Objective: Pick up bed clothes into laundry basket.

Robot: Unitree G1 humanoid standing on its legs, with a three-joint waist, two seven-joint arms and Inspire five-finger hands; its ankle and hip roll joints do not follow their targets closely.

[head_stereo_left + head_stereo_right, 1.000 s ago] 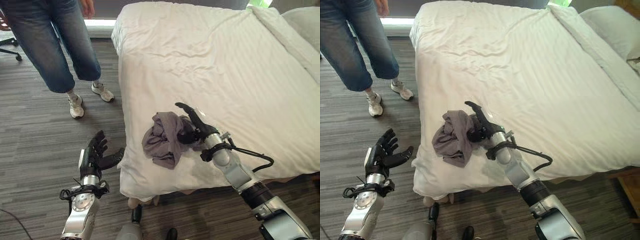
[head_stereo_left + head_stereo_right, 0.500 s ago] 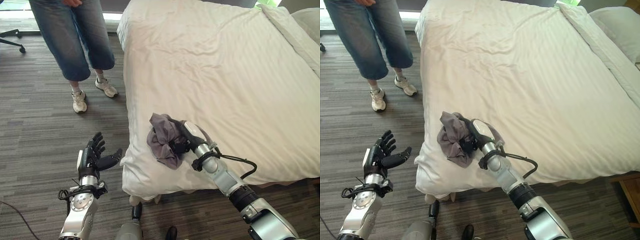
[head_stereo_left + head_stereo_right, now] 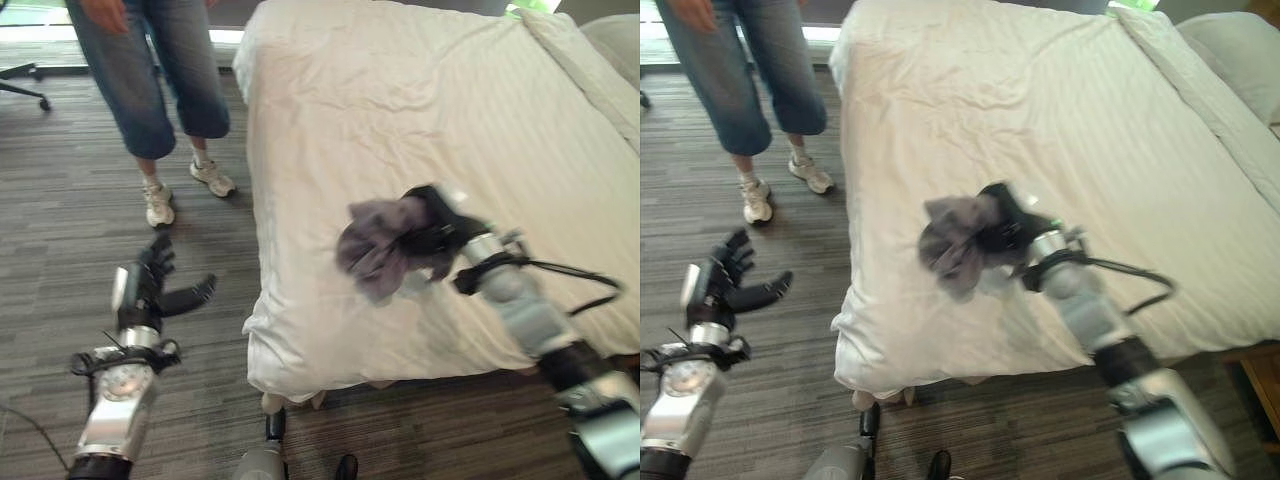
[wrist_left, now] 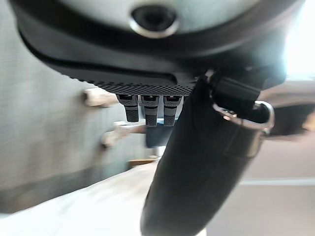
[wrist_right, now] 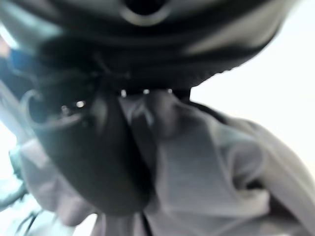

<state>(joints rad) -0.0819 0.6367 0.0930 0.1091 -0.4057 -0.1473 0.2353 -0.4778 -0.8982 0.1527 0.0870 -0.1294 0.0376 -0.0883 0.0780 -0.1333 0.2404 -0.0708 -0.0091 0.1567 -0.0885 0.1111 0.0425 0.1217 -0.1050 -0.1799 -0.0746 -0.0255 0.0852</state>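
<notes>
A crumpled grey garment (image 3: 380,240) hangs just above the white bed (image 3: 420,120), near its left front corner. My right hand (image 3: 440,228) is shut on it, fingers curled into the cloth; in the right wrist view the grey garment (image 5: 206,167) bunches against the thumb. My left hand (image 3: 150,290) is held open over the floor to the left of the bed, fingers straight and thumb out, with nothing in it. In the left wrist view the left hand (image 4: 197,162) shows its straight fingers (image 4: 147,108) past the palm.
A person in jeans (image 3: 150,80) and white shoes (image 3: 158,205) stands on the grey carpet at the bed's far left corner. A pillow (image 3: 1235,60) lies at the far right of the bed. An office chair's base (image 3: 20,85) shows at the far left.
My right hand has lifted the grey garment off the sheet and carried it up and to the right. My left arm has drifted a little to the left. The person has shifted slightly.
</notes>
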